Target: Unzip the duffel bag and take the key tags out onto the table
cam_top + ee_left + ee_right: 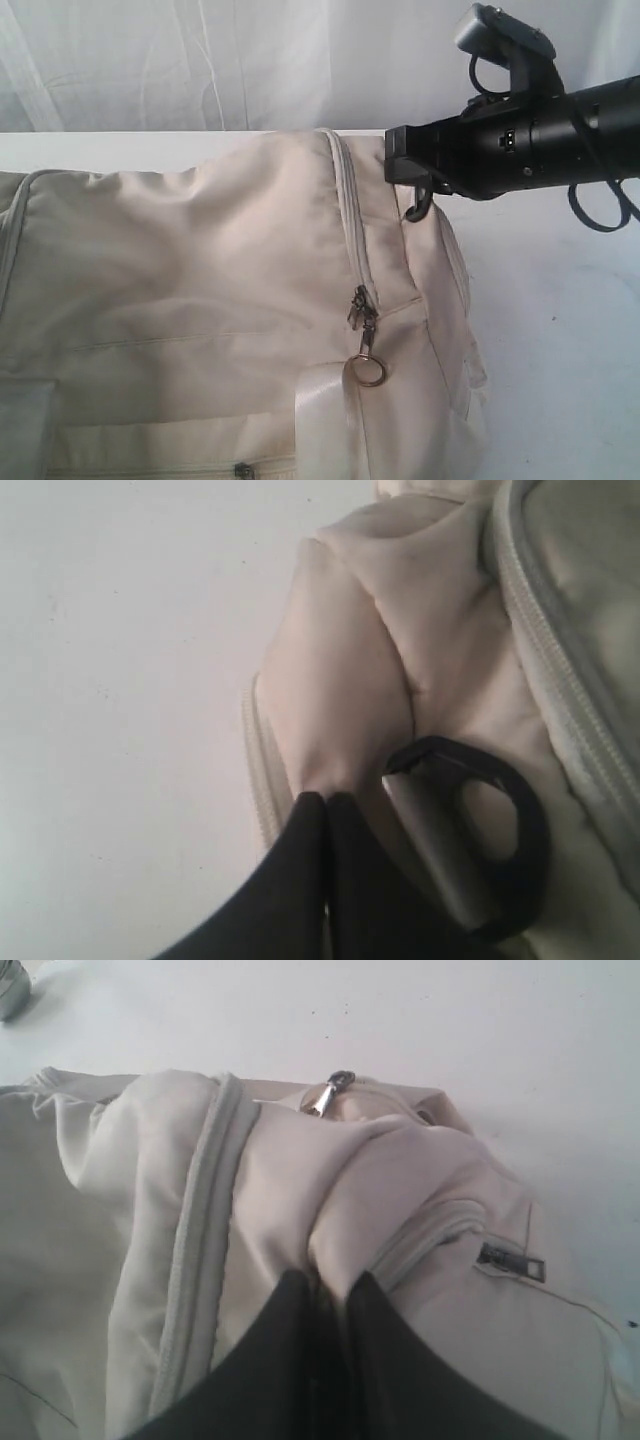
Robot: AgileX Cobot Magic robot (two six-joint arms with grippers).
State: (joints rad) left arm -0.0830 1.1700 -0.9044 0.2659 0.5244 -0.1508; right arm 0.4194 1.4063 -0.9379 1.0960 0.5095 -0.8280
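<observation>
Duffel bag (200, 280) flat on worktop (560, 330). Zipper (345, 200) looks shut, runs toward camera, ring pull (366, 370) at near end. My right pincer (416, 205) clamped on bag fabric just beside zipper's far stretch. Left pincer (325, 800) likewise pinching fabric fold. Key tags unseen, presumably inside.

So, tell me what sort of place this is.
Probably a robotics lab or test bench, not a home: a bare white table, a white draped sheet as backdrop, and a black robot arm carrying a camera over a cream duffel bag.
</observation>
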